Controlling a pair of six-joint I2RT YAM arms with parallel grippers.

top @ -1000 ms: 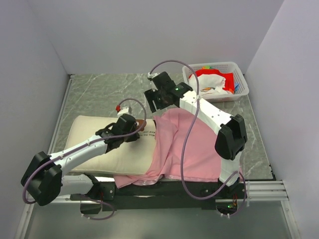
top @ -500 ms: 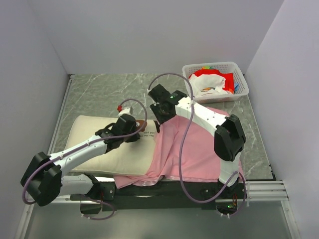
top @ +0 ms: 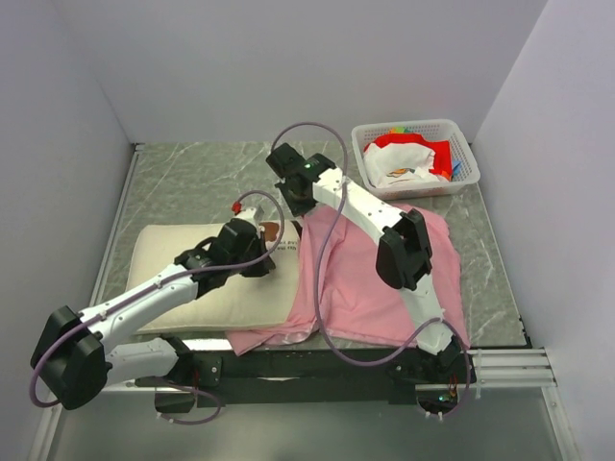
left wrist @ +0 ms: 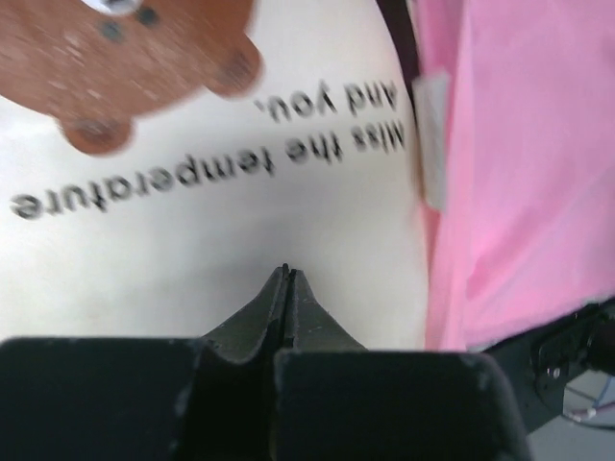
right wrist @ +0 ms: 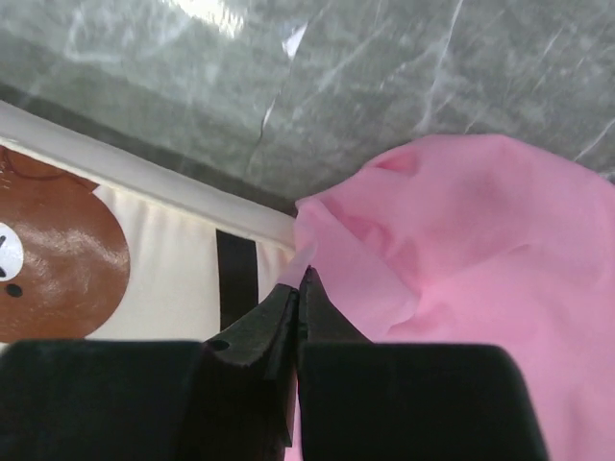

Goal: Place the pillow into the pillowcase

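The cream pillow [top: 183,274] lies flat at the left, its brown bear mark [top: 271,230] by its right end. That end reaches under the edge of the pink pillowcase [top: 375,279], which is spread out at the right. My left gripper [top: 266,257] is shut, tips [left wrist: 286,271] just above the pillow [left wrist: 192,240] by the printed words, nothing showing between them. My right gripper [top: 299,206] is at the pillowcase's far left corner. In the right wrist view its jaws [right wrist: 303,276] are shut on a fold of the pillowcase [right wrist: 480,269], beside the pillow [right wrist: 163,250].
A white basket [top: 464,154] holding red and white cloth stands at the back right. Grey marbled tabletop [top: 192,182] runs behind the pillow. Walls close in on the left, back and right. The pillowcase's near edge hangs at the table's front edge by the arm bases.
My right gripper came left and down from above the pillowcase to its far left corner and closed on the fabric. The left gripper stayed shut and rose a little over the pillow.
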